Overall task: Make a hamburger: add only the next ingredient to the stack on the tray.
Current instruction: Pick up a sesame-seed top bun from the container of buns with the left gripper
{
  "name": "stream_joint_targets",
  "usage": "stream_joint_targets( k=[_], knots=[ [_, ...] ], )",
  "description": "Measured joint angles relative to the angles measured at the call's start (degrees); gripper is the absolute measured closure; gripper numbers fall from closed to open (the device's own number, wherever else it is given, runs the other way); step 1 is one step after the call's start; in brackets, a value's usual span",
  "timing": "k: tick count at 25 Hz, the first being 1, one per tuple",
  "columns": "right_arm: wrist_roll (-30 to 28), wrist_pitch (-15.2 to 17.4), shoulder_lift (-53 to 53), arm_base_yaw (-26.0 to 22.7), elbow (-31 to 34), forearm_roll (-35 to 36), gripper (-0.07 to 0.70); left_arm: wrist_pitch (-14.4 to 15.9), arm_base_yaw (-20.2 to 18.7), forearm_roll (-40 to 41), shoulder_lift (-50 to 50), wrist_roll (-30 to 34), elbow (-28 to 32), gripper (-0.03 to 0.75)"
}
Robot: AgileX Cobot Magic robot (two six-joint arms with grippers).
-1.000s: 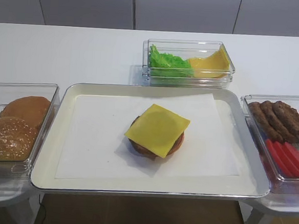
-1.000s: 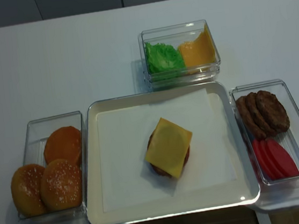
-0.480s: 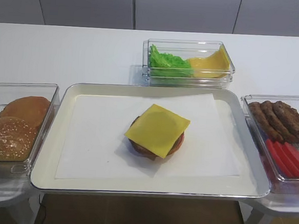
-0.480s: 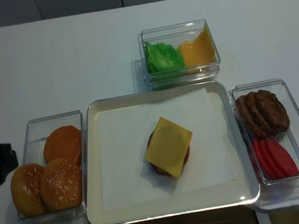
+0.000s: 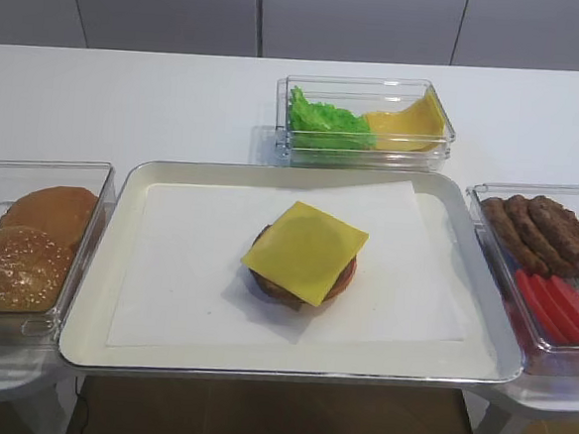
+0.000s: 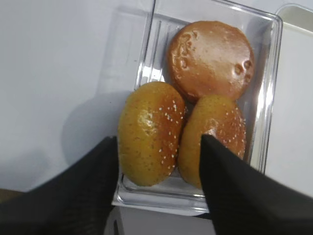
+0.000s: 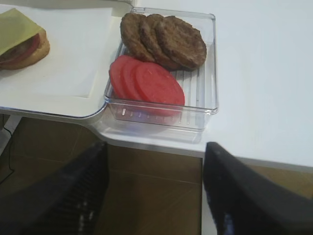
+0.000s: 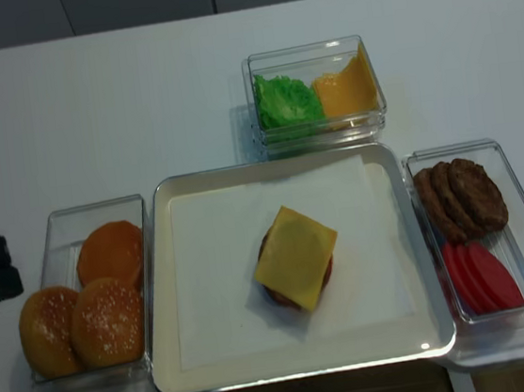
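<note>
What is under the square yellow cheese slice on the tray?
Under the square yellow cheese slice a red layer and a round brown bun base show at the edges. Their middles are covered, so anything else there is hidden.

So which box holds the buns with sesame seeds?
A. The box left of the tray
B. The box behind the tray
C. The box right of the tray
A: two sesame bun tops sit with a smooth bun in the clear box left of the tray.
</note>
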Motion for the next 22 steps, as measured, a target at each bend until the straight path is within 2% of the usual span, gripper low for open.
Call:
stream_joint_targets(
  k=[3, 6, 10, 22],
  knots=[
    [0.0, 0.0, 0.0, 0.0, 0.0, 0.0, 0.171, 1.9, 5.2, -6.2, 2.6, 6.7, 0.0, 0.319],
    [0.0, 0.0, 0.0, 0.0, 0.0, 0.0, 0.171, 3.1, 7.7, -9.3, 5.1, 13.4, 0.0, 0.319],
    [0.0, 0.0, 0.0, 0.0, 0.0, 0.0, 0.171, 3.7, 8.1, -10.2, 7.9, 18.6, 0.0, 0.319],
    [0.6, 0.0, 0.0, 0.0, 0.0, 0.0, 0.171, 3.3, 8.2, -10.7, 15.8, 27.2, -0.1, 0.319]
  ],
)
